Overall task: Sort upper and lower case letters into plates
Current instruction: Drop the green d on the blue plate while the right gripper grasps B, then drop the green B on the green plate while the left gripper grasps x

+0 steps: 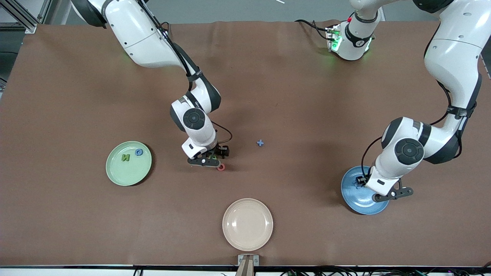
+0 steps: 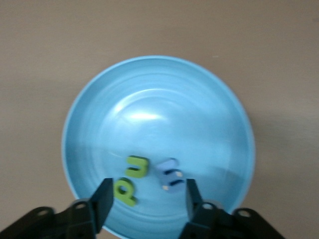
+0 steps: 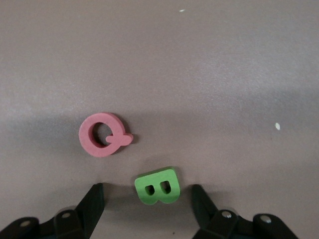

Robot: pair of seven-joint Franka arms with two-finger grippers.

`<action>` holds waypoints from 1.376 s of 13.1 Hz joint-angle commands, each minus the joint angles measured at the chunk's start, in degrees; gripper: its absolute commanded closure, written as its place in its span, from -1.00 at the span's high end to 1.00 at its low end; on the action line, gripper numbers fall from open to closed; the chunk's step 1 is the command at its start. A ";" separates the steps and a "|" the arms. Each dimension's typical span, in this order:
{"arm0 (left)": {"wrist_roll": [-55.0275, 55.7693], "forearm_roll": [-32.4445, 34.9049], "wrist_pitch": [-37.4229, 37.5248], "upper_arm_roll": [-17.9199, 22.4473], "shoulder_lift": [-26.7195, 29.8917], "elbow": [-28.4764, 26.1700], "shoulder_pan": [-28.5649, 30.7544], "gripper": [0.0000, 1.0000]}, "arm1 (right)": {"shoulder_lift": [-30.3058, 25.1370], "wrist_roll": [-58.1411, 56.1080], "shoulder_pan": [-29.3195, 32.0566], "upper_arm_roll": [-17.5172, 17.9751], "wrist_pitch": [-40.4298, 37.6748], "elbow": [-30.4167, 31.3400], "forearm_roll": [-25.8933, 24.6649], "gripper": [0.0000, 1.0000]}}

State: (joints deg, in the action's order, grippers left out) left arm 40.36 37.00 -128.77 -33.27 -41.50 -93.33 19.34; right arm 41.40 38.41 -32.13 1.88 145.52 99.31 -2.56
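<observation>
My right gripper (image 1: 216, 156) is open, low over the table middle. In the right wrist view (image 3: 147, 201) a green B (image 3: 157, 186) lies between its fingers, untouched. A pinkish-red Q (image 3: 103, 134) lies beside the B, also in the front view (image 1: 221, 167). A small blue letter (image 1: 260, 143) lies alone near my right gripper. The mint green plate (image 1: 126, 174) holds a green N (image 1: 125, 157) and a blue letter (image 1: 138, 152). My left gripper (image 2: 148, 194) is open and empty above the blue plate (image 2: 159, 99), which holds two green letters (image 2: 136, 166) and a blue one (image 2: 170, 175).
A beige plate (image 1: 247, 224) sits empty near the table's front edge, in the middle. A connector box with green lights (image 1: 333, 38) sits at the left arm's base. The brown table (image 1: 307, 96) holds a few letters between the plates.
</observation>
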 commanded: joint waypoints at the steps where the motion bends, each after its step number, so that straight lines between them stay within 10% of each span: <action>1: 6.36 -1.83 0.62 -1.87 0.28 0.44 -3.06 1.00 | 0.52 -6.04 0.05 -0.38 0.29 -0.43 -0.69 0.31; 5: 25.24 -2.54 0.53 -1.88 -0.34 0.43 -12.64 0.99 | 0.52 -8.61 0.40 -0.47 0.29 -0.17 -0.69 -0.09; 8: 33.44 -7.89 0.36 -1.53 -1.57 0.52 -20.37 0.90 | 0.35 -9.58 1.28 -0.47 -0.32 -0.08 -0.69 -0.96; 18: 52.18 -7.90 -1.04 -1.09 -9.21 5.36 -33.83 0.45 | -9.93 -35.03 18.75 -0.38 -20.52 0.80 1.24 -1.00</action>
State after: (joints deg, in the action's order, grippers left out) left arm 91.55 29.64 -129.28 -34.85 -49.27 -90.16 -12.98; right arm 35.14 9.85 -17.63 0.43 127.87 97.58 -2.24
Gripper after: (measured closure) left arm 0.238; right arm 0.648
